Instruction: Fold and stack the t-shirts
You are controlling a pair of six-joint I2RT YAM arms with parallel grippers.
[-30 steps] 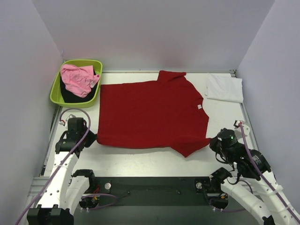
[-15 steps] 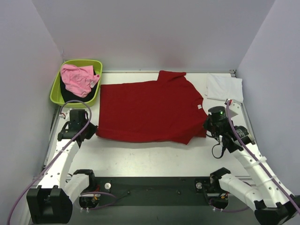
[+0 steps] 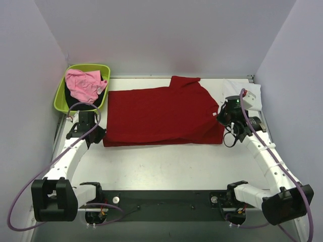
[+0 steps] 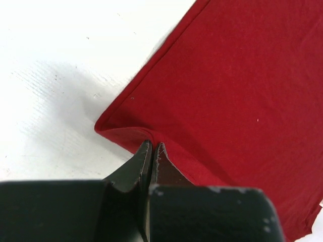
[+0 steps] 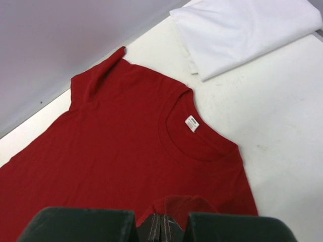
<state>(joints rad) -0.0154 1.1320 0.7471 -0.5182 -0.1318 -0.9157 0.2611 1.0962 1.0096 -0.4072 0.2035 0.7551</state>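
Note:
The deep red t-shirt (image 3: pixel 161 113) lies spread across the middle of the table, its near part doubled over toward the back. My left gripper (image 3: pixel 102 136) (image 4: pixel 152 146) is shut on its hem corner at the left. My right gripper (image 3: pixel 221 121) (image 5: pixel 164 220) is shut on a bunched fold of red cloth near the collar (image 5: pixel 194 136). A folded white t-shirt (image 3: pixel 251 92) (image 5: pixel 242 30) lies at the back right. The pink t-shirt (image 3: pixel 83 84) sits crumpled on the black one (image 3: pixel 71 100) in the tub.
The lime-green tub (image 3: pixel 60 105) stands at the back left corner, just behind my left gripper. Grey walls close in the table at the back and both sides. Bare white tabletop (image 3: pixel 166 161) lies between the shirt's near edge and the arm bases.
Both grippers have moved away from the near edge toward the back, carrying the red shirt's near edge with them. The shirt's near side now lies folded over, and looks narrower.

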